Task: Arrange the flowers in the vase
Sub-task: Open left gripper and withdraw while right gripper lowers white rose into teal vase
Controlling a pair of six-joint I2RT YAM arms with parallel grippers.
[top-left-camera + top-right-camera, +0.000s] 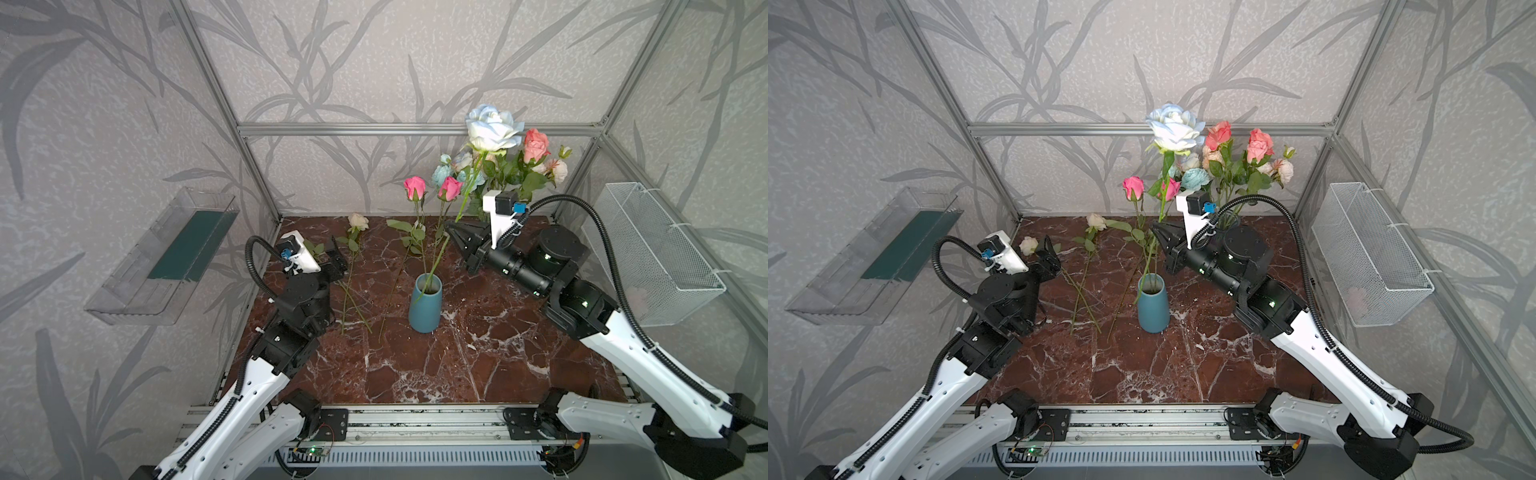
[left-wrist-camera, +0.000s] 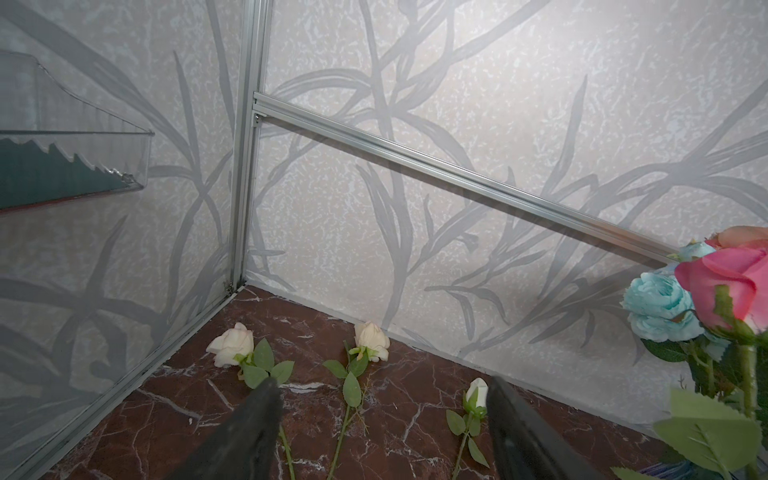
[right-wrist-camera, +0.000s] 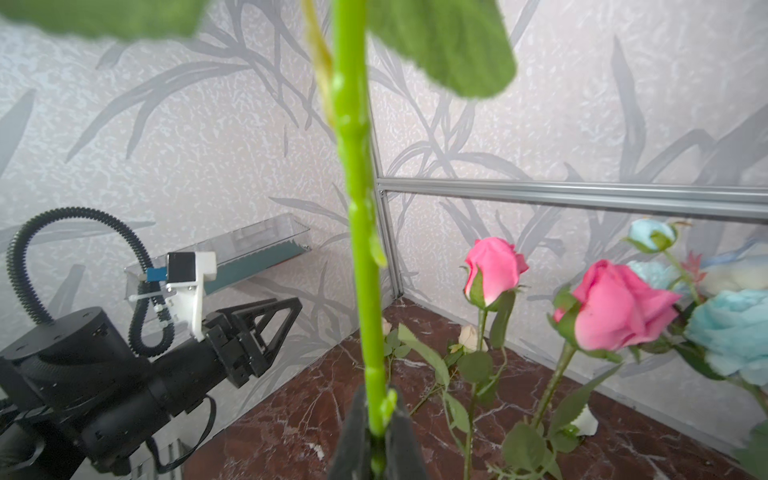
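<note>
A teal vase (image 1: 424,307) (image 1: 1153,309) stands mid-table with two pink roses (image 1: 414,187) (image 3: 494,268) upright in it. My right gripper (image 1: 451,227) (image 3: 376,399) is shut on the bright green stem (image 3: 361,232) of a large white and pale-blue rose (image 1: 492,129), above and behind the vase. The stem's lower end slants down to the vase's mouth. My left gripper (image 1: 336,254) (image 2: 382,384) hangs open and empty over cream roses (image 2: 232,345) (image 2: 372,334) and a white bud (image 2: 478,390) lying flat on the table's left.
A bunch of coral, cream and blue flowers (image 1: 536,166) stands at the back right, behind my right wrist. A clear plastic tray (image 1: 166,257) hangs on the left wall. On the right wall is a white wire basket (image 1: 652,253). Aluminium frame posts edge the marble table (image 1: 457,365).
</note>
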